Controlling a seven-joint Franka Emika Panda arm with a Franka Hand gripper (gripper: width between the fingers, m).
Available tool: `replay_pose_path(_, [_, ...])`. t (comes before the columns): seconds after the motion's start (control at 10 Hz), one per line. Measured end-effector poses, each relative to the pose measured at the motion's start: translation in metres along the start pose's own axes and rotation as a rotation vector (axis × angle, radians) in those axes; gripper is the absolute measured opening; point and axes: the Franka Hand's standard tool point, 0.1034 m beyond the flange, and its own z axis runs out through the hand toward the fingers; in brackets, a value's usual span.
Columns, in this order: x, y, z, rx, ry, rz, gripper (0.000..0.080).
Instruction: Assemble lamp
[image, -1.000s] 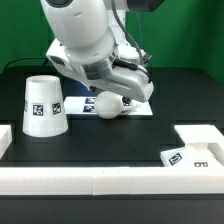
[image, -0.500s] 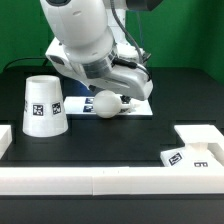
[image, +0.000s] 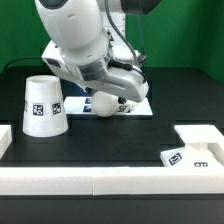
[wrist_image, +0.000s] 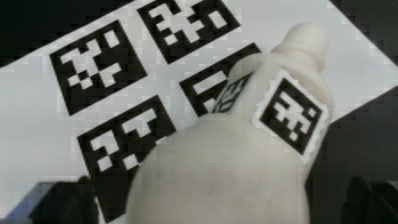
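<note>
The white bulb (image: 104, 105) lies on its side on the marker board (image: 141, 107). In the wrist view the bulb (wrist_image: 222, 150) fills the frame, with its tagged neck (wrist_image: 294, 95) pointing away. My gripper (image: 110, 97) is low over the bulb and open, with a dark finger (wrist_image: 89, 200) on each side of the round end (wrist_image: 217, 205). I cannot tell whether the fingers touch it. The tapered shade (image: 43, 105) stands mouth down at the exterior view's left. The flat square base (image: 188, 158) lies at the front right.
A low white rail (image: 100, 182) runs along the table's front, with white blocks at its left end (image: 4, 140) and right end (image: 200, 134). The marker board's tags (wrist_image: 107, 60) show beside the bulb in the wrist view.
My arm has hardly moved, and the gripper still covers part of the bulb. The bulb has shifted slightly to the exterior view's left; the shade and base have not moved.
</note>
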Motion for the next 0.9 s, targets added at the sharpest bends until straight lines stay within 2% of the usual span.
replay_pose_path(0.4, [0.009, 0.002, 0.012, -0.007, 0.016, 0.005, 0.0699])
replay_pose_path(0.6, [0.010, 0.003, 0.018, -0.011, 0.013, 0.008, 0.0667])
replay_pose_path(0.7, [0.010, 0.003, 0.018, -0.011, 0.013, 0.007, 0.0573])
replay_pose_path(0.9, [0.010, 0.003, 0.017, -0.012, 0.013, 0.005, 0.0573])
